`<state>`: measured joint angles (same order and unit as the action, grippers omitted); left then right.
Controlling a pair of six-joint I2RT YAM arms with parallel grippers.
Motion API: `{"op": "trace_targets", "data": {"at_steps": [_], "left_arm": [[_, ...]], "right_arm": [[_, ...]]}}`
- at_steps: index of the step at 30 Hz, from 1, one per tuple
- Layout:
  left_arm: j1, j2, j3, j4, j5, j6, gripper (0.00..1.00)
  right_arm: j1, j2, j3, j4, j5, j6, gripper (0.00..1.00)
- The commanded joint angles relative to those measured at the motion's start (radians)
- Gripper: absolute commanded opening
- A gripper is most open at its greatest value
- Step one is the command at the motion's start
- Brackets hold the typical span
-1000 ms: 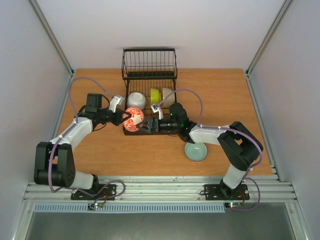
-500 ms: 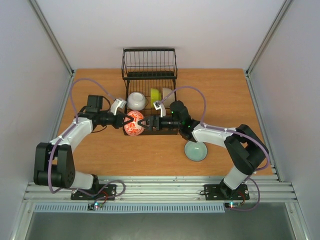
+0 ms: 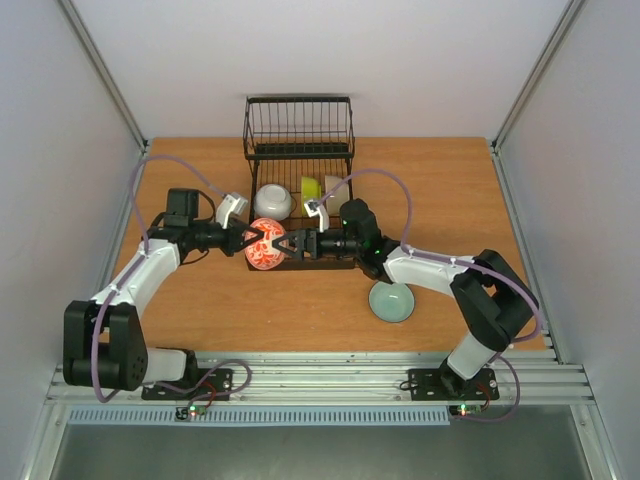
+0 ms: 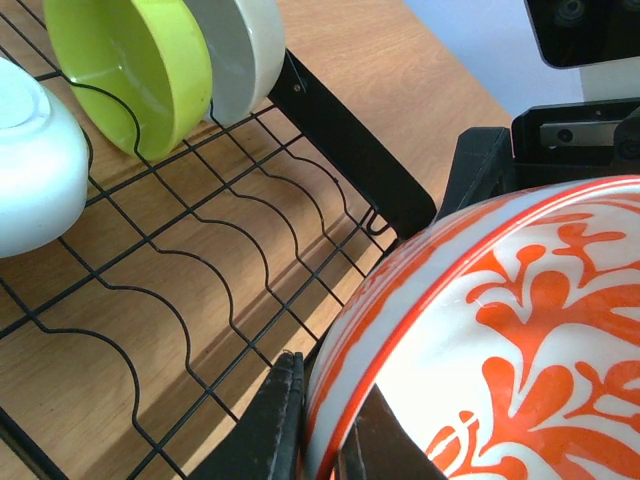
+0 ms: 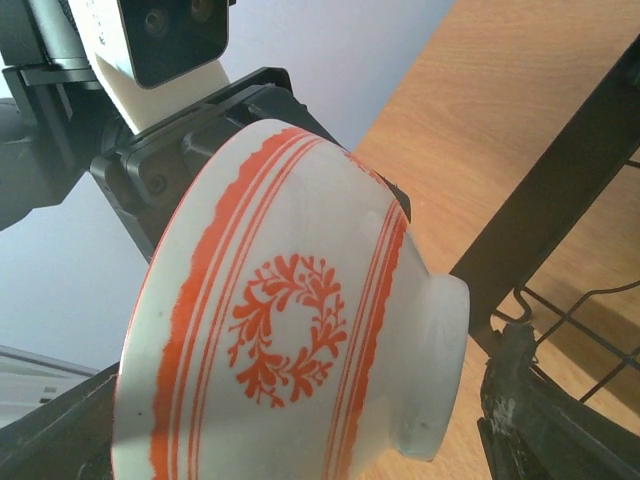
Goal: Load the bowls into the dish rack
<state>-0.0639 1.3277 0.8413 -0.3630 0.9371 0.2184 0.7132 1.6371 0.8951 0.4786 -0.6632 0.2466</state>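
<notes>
The white bowl with red pattern (image 3: 263, 245) (image 5: 290, 330) hangs on edge over the near left corner of the black wire dish rack (image 3: 298, 150). My left gripper (image 3: 250, 240) (image 4: 325, 440) is shut on its rim, one finger inside and one outside. From the other side my right gripper (image 3: 286, 245) (image 5: 300, 440) stands open, its fingers wide around the bowl's outside and foot, with a gap at the foot. In the rack rest a white bowl (image 3: 273, 202), a yellow-green bowl (image 3: 311, 190) and a cream bowl (image 3: 333, 190). A pale teal bowl (image 3: 391, 302) sits on the table.
The rack's taller basket section (image 3: 298, 122) stands at the far end. Curved prongs (image 4: 200, 290) in the rack's near rows hold nothing. The rack's black side bar (image 5: 560, 210) runs close by my right fingers. Grey walls close in the table on both sides.
My right gripper has stayed about where it was, its jaws still around the patterned bowl. The left gripper still grips the bowl, shifted only slightly.
</notes>
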Motion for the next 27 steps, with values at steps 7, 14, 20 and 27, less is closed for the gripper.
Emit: {"op": "trace_targets", "data": {"at_steps": [7,14,20,27], "left_arm": [[0.012,-0.061,-0.002,0.045,0.096,0.003,0.0],[0.013,-0.06,-0.003,0.048,0.098,0.003,0.0],[0.013,-0.058,-0.004,0.052,0.087,0.0,0.0],[0.013,-0.062,-0.006,0.06,0.07,-0.005,0.34]], "right_arm": [[-0.017,0.085,0.035,0.132,-0.106,0.096,0.84],[-0.03,0.114,0.035,0.278,-0.186,0.184,0.48],[-0.036,0.082,0.02,0.267,-0.173,0.175,0.02],[-0.038,-0.035,0.033,-0.039,-0.008,-0.008,0.01]]}}
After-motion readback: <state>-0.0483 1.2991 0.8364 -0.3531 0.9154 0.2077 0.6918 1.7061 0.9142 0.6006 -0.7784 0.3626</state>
